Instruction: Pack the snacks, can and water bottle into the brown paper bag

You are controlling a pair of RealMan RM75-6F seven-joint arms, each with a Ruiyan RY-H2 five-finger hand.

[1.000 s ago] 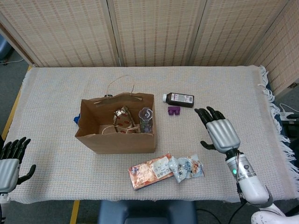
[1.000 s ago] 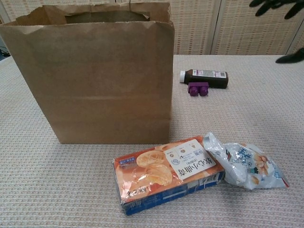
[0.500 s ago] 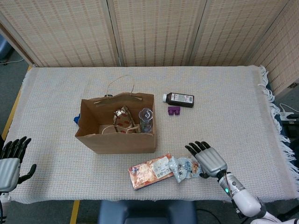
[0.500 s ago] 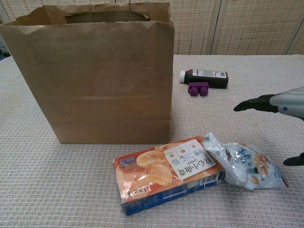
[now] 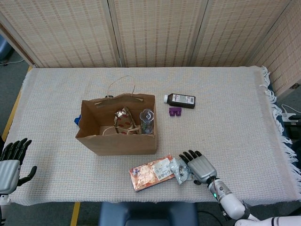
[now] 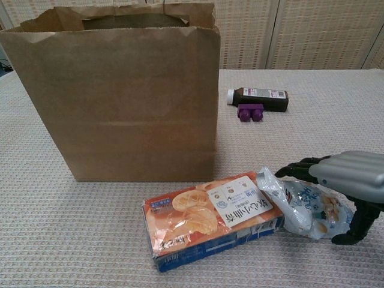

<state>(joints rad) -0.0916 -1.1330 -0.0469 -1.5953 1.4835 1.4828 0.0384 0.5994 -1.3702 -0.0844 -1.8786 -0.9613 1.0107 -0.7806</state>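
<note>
The brown paper bag stands open at the table's middle-left. Inside it I see a crinkled red-and-gold snack and an upright clear water bottle. In front of the bag lie an orange biscuit box and, touching its right end, a clear blue-printed snack packet. My right hand hovers low over the packet, fingers arched over its top and thumb beside its near edge, not closed on it. My left hand hangs open off the table's front-left corner.
A dark brown bottle lies on its side behind and right of the bag, with a small purple block just in front of it. Something blue peeks out at the bag's left side. Woven screens stand behind the table.
My right hand came down from the right of the table toward me and left, ending over the clear snack packet. The left hand and all objects stayed put.
</note>
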